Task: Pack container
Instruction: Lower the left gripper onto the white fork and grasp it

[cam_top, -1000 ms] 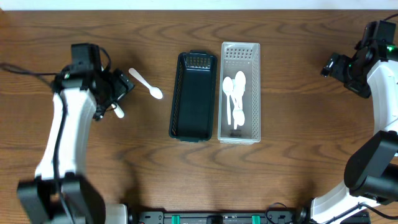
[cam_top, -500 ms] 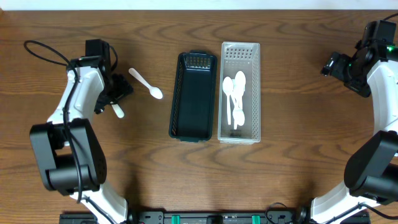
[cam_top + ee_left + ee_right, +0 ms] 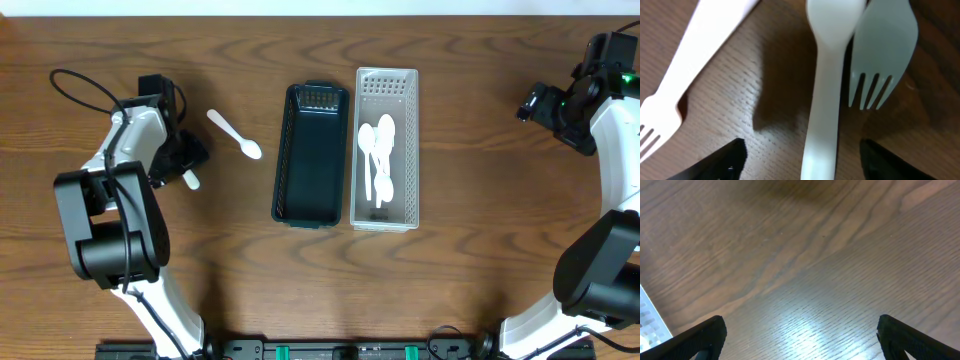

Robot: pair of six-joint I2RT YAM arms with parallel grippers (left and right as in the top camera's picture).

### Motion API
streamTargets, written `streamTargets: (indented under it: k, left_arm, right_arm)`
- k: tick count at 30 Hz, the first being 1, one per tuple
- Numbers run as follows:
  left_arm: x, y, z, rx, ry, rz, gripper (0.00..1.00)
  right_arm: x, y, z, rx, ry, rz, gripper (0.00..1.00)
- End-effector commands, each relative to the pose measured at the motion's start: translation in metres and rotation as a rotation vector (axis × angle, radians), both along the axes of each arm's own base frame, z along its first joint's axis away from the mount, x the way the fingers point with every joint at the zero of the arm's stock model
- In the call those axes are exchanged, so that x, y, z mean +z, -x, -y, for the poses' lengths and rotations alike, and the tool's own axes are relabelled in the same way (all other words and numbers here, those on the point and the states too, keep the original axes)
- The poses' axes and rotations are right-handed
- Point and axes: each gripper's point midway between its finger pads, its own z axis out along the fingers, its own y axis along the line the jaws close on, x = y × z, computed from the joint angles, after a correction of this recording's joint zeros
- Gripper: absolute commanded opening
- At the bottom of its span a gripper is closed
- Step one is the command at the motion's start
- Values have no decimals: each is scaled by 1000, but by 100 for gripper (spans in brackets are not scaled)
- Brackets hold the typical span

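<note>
This looks like a robot lab; two white and black robot arms, the left arm (image 3: 125, 140) and the right arm (image 3: 615, 135), stand at a brown wooden table (image 3: 480, 270); a loose black cable (image 3: 75, 74) loops behind the left arm; a dark bin (image 3: 310, 190) and a white bin (image 3: 386, 100) sit between the arms; a black rail with green clips (image 3: 340, 351) runs by their bases.

Dark brown wooden table (image 3: 480, 290), bold wavy grain, fills nearly the whole overhead frame. Thin pale strip (image 3: 300, 6) along the top edge, beyond the table's far side; too narrow to identify. Right wrist view: bright glare patch (image 3: 805, 327) on the wood, lower centre. Left wrist view: fine grain close up, soft shadows.
</note>
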Motion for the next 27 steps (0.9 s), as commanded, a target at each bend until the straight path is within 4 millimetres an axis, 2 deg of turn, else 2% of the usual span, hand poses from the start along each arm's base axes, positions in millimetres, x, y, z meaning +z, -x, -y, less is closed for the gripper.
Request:
streamTargets:
  k: [1,4,5,17,23,27]
  left_arm:
    - [4,-6,-5,-49,-24,9,66]
    - [4,-7,-6,-64,-26,8,50]
    - [4,-8,-6,-69,-27,11,49]
    - [4,-18,-7,-79,-34,50,50]
    - [-8,-6,-5,-79,-27,13,50]
    - [-9,-5,-5,-79,-26,10,50]
  right_arm:
    - [-2,1,-1,-8,-5,-6,99]
    - [-2,1,-1,-8,-5,-6,99]
    - [-2,1,-1,-9,-5,-6,99]
    - [-2,1,-1,-9,-4,-3,99]
    - [-2,0,0,-9,-4,-1,99]
    - [-2,0,-1,-9,-4,-2,99]
